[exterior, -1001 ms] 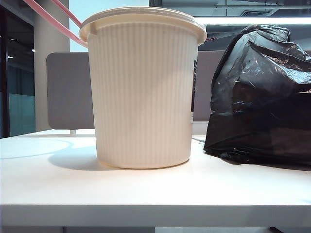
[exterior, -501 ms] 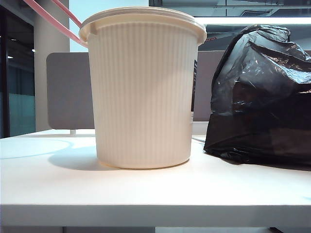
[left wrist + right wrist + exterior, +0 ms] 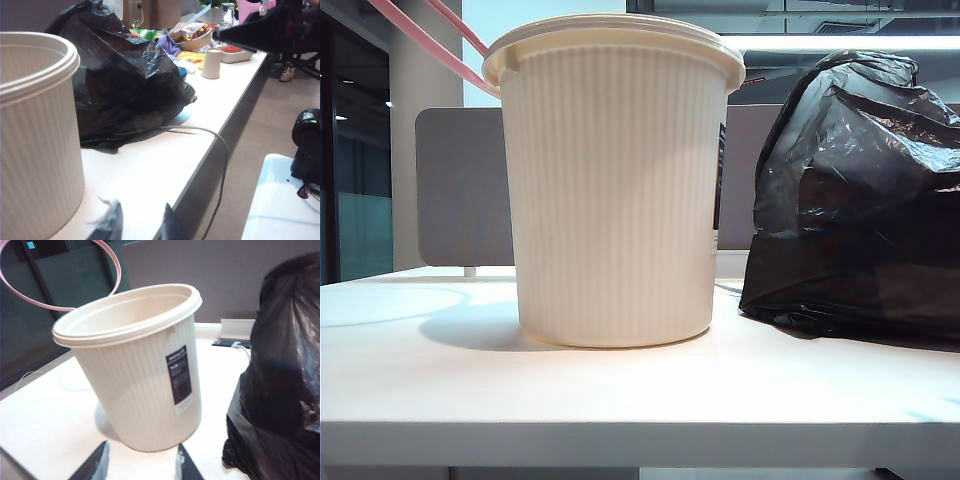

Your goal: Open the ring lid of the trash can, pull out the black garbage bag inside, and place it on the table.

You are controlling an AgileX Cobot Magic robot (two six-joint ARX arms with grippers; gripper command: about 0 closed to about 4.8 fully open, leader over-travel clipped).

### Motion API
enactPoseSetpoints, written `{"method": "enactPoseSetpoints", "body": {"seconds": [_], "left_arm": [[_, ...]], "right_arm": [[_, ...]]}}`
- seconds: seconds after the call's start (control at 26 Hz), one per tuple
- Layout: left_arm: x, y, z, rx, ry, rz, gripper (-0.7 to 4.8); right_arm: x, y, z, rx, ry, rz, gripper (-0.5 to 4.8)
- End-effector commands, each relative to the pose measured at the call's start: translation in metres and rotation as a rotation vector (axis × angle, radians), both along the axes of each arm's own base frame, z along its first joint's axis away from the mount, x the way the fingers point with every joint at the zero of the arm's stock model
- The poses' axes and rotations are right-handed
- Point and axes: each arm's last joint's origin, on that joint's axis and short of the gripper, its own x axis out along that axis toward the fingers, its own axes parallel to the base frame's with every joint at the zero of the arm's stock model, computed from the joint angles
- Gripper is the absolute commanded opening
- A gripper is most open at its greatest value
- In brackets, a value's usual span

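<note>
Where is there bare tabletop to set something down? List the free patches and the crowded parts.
Free: the table in front of the trash can, and its left part up to the partition panel. Tight: the gap between can and black garbage bag. Crowded: the far end past the bag, with paper cup and bowl.

The ring lid (image 3: 114,270) and the black garbage bag (image 3: 865,200) are cut off by the frame edges.
</note>
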Motion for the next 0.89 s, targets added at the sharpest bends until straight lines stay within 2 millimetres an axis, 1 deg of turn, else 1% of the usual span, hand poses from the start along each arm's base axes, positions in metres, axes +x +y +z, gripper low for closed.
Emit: {"method": "enactPoseSetpoints", "body": {"seconds": [0.04, 0.15, 0.27, 0.35, 0.39, 0.46, 0.62, 0.73, 0.89], "left_arm": [[0.002, -0.003, -0.004, -0.037, -0.003, -0.004, 1.11], [0.005, -0.007, -0.012, -0.056, 0.006, -0.002, 1.1], [0.007, -0.01, -0.02, -0.076, 0.01, -0.001, 1.08], [0.008, -0.012, -0.025, -0.094, 0.019, 0.0, 0.78], [0.009, -0.012, -0.028, -0.1, 0.026, 0.0, 0.72], [0.01, -0.014, -0.035, -0.102, 0.03, 0.003, 0.53], [0.013, -0.016, -0.048, -0.098, 0.047, 0.022, 0.48], [0.013, -0.017, -0.054, -0.09, 0.058, 0.028, 0.48], [0.014, -0.018, -0.058, -0.096, 0.055, 0.031, 0.46]], "right_arm": [[-0.001, -0.001, -0.005, -0.002, -0.049, -0.038, 1.65], [-0.003, -0.003, -0.012, 0.001, -0.061, -0.127, 1.33], [-0.006, -0.005, -0.016, 0.008, -0.077, -0.218, 1.33], [-0.009, -0.006, -0.018, 0.02, -0.086, -0.262, 1.33], [-0.01, -0.006, -0.019, 0.026, -0.089, -0.28, 1.33], [-0.009, -0.007, -0.021, 0.026, -0.076, -0.302, 1.34], [-0.006, -0.008, -0.027, 0.025, -0.052, -0.329, 1.33], [-0.002, -0.008, -0.035, 0.022, -0.03, -0.332, 1.33], [0.002, -0.009, -0.043, 0.02, -0.002, -0.365, 1.29]]}}
